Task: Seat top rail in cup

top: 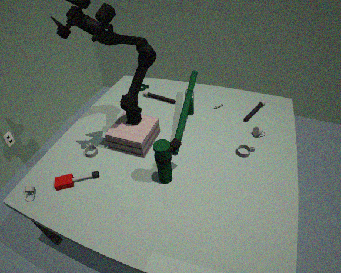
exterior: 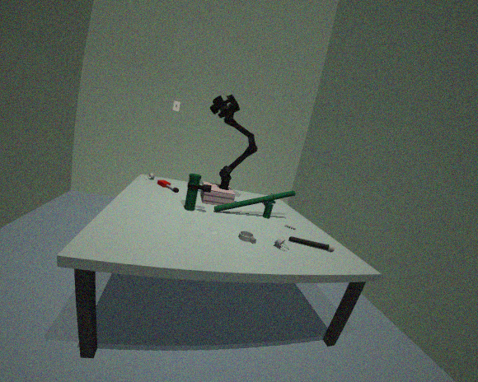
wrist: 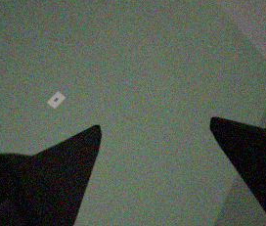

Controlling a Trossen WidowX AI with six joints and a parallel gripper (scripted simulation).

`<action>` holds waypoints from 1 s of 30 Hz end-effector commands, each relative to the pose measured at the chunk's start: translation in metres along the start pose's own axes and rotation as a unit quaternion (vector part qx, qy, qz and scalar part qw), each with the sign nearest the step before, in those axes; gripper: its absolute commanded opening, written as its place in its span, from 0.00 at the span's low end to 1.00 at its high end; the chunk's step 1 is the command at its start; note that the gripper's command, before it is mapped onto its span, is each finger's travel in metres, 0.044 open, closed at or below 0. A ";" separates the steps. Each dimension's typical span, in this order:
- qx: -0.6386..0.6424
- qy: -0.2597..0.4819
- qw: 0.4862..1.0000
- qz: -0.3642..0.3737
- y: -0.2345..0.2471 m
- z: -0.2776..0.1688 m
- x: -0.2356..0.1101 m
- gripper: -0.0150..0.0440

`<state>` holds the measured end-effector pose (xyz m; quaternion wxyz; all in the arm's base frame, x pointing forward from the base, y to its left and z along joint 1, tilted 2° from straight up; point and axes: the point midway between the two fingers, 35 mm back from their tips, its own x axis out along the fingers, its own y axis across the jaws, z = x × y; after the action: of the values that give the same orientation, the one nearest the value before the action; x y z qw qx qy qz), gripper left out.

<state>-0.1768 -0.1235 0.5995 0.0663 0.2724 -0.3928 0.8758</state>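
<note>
The green top rail (top: 184, 117) (exterior: 252, 201) slants through the loop cap (exterior: 269, 201) on the short green post (top: 191, 109) (exterior: 267, 211). Its far end is raised; its near end is low by the table top, below the dark rail-end cup (top: 176, 143) (exterior: 207, 188) and out of it. The cup hangs on the dark brace band (exterior: 193, 187), high on the big green post (top: 165, 172) (exterior: 190, 200), below its cap. My gripper (top: 59, 9) (wrist: 155, 126) is open and empty, high above the table and far from the rail. The wrist view shows only walls beyond the fingers.
The arm stands on a pink stacked block (top: 149, 126) (exterior: 218, 197). A red-handled tool (top: 64, 182) (exterior: 164, 183) and a loose ring band (top: 91, 151) lie left of the post. Another band (top: 243, 150) (exterior: 246, 236) and a dark rod (top: 253, 112) (exterior: 310, 243) lie right.
</note>
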 end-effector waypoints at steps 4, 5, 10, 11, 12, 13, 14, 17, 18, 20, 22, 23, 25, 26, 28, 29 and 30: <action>0.095 -0.148 0.968 0.178 0.073 0.065 -0.054 1.00; 0.111 -0.164 0.960 0.200 0.080 0.073 -0.064 1.00; 0.168 -0.242 0.901 0.319 0.108 0.106 -0.124 1.00; 0.177 -0.257 0.886 0.343 0.113 0.112 -0.138 1.00; 0.184 -0.271 0.870 0.368 0.118 0.118 -0.152 1.00; 0.191 -0.286 0.853 0.392 0.122 0.122 -0.167 1.00; 0.196 -0.301 0.836 0.416 0.125 0.127 -0.183 1.00; 0.207 -0.342 0.778 0.484 0.131 0.136 -0.231 1.00; 0.209 -0.354 0.758 0.507 0.132 0.137 -0.248 1.00; 0.211 -0.378 0.714 0.550 0.132 0.138 -0.282 1.00; 0.210 -0.399 0.669 0.592 0.130 0.136 -0.315 1.00; 0.207 -0.408 0.645 0.612 0.129 0.133 -0.332 1.00; 0.201 -0.420 0.597 0.653 0.125 0.126 -0.364 1.00; 0.196 -0.425 0.573 0.673 0.123 0.121 -0.379 1.00; 0.184 -0.433 0.524 0.710 0.118 0.109 -0.410 1.00; 0.176 -0.436 0.499 0.728 0.115 0.102 -0.424 1.00; 0.167 -0.438 0.475 0.745 0.112 0.094 -0.438 1.00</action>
<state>0.1605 -0.2536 0.3819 -0.7826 0.2722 -0.2621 0.4947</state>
